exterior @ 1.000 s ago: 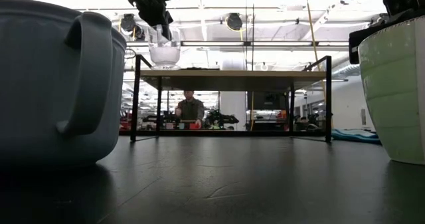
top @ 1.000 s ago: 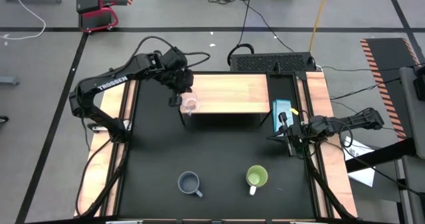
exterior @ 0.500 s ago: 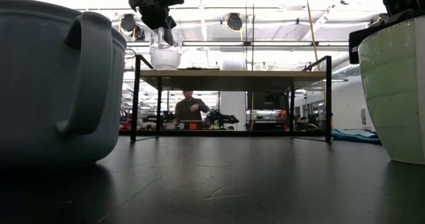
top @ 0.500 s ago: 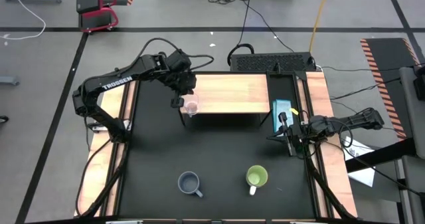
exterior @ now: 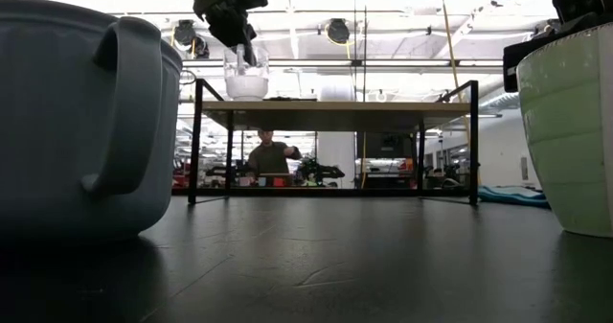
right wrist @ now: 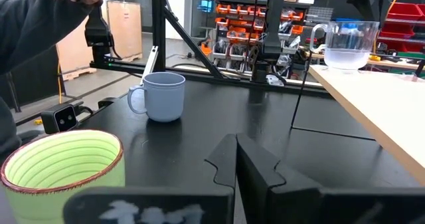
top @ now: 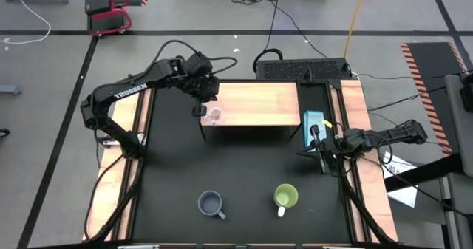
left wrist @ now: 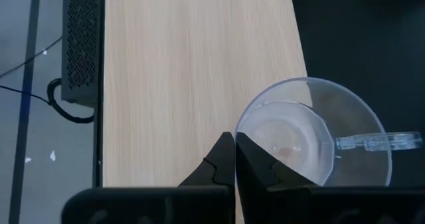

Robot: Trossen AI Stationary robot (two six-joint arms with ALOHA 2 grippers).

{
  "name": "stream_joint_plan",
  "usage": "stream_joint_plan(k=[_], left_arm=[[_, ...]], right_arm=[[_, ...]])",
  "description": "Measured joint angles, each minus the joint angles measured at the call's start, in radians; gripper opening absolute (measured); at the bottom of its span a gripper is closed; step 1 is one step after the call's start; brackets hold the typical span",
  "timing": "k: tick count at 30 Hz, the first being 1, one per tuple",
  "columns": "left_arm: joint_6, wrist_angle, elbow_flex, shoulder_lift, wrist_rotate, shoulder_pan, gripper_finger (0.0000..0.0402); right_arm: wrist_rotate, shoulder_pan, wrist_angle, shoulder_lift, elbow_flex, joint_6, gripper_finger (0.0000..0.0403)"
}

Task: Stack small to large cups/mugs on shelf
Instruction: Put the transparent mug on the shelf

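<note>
— Holding anything, that left gripper point(top: 208, 105)?
— Yes, pinched on the rim of the clear glass cup point(top: 214, 116), just above the shelf point(top: 259, 105) at its left end.
— And the right gripper point(top: 319, 151)?
— Clamped on nothing, waiting at the table's right edge. Grey-blue mug point(top: 211, 203) and lime-green mug point(top: 285, 197) stand at the front.

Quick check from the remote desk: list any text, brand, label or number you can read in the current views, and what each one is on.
"TROSSEN": white letters along the left arm in the high view.
Blue box beside the shelf: any print is too small to read.
Bins and shelving in the room behind the table: labels too blurred to read.
Glass cup, grey-blue mug, lime-green mug: no text seen.
</note>
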Motion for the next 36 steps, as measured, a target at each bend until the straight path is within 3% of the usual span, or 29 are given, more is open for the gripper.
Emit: stream_joint_plan(k=[23, 36], left_arm=[[0.009, 0.006, 0.003, 0.035, 0.008, 0.015, 0.0001], [-0.021, 0.008, 0.0, 0.038, -0.004, 0.016, 0.0026]], right_arm=[[0.0, 0.0, 0.001, 0.0, 0.0, 0.0, 0.0], [0.0, 0.0, 0.001, 0.0, 0.0, 0.0, 0.0]])
